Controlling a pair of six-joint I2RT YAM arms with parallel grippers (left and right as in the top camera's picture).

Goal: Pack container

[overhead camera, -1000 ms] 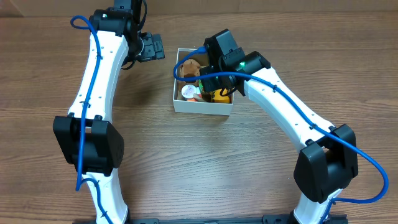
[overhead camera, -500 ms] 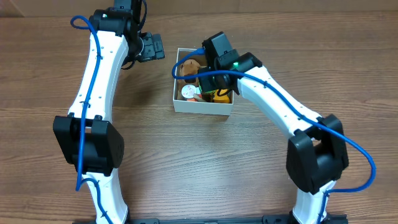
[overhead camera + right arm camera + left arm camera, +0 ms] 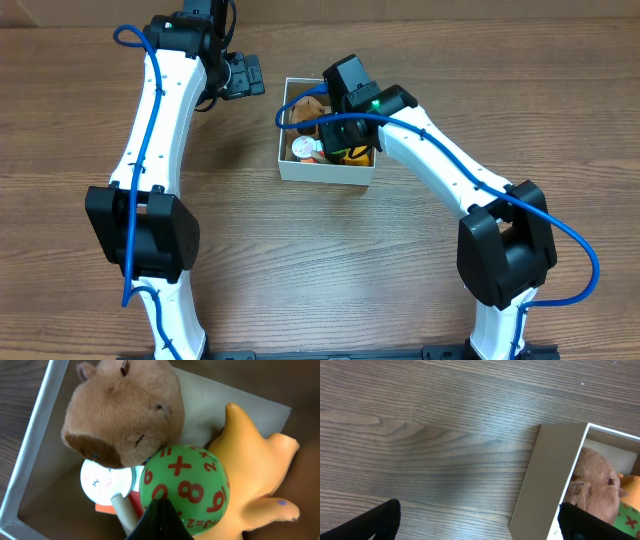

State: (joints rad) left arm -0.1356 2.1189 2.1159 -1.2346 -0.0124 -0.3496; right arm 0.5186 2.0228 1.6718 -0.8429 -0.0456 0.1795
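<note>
Shallow square white-walled container [image 3: 328, 170] crammed with toys [image 3: 185, 485], right end effector [image 3: 159, 510] pinched closed over it, left end effector [image 3: 250, 75] spread wide

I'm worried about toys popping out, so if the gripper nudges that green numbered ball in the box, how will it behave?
The green ball looks round and glossy, so it would probably roll or slip from a loose pinch. It rests against the plush animal and the orange toy inside the container, which should stop it travelling far.
</note>
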